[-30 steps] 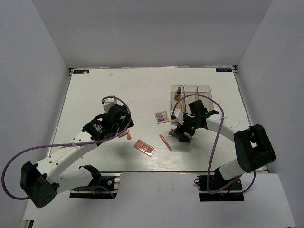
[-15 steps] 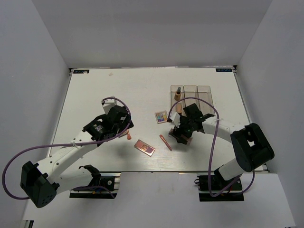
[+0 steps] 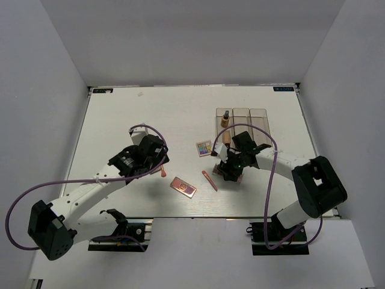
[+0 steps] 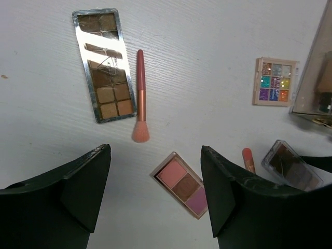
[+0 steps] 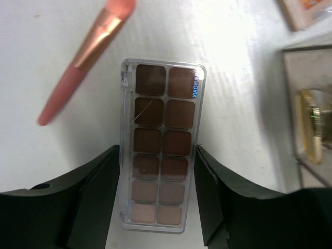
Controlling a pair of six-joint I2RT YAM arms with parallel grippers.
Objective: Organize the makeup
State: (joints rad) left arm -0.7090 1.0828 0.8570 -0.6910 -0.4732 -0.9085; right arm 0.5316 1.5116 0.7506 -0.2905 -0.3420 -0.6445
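In the right wrist view my right gripper [image 5: 158, 194] is shut on a clear-cased brown eyeshadow palette [image 5: 162, 171]; its jaws press both long sides at table level. A coral-pink stick [image 5: 85, 57] lies up and to the left of it. In the top view this gripper [image 3: 231, 171] is just below the clear box [image 3: 242, 120]. My left gripper [image 4: 155, 197] is open and empty above the pink-brown palette [image 4: 184, 184]. The left wrist view also shows a long silver palette [image 4: 104, 65], a pink brush [image 4: 140, 96] and the multicoloured palette [image 4: 275, 81].
The clear three-compartment box stands at the back right with a small brown bottle [image 3: 225, 118] in its left compartment; its gold knob [image 5: 311, 129] is close to my right gripper. The pink-brown palette [image 3: 183, 187] and coral stick [image 3: 209, 180] lie mid-table.
My right gripper has shifted slightly and settled onto the clear brown palette. My left arm has moved a little.
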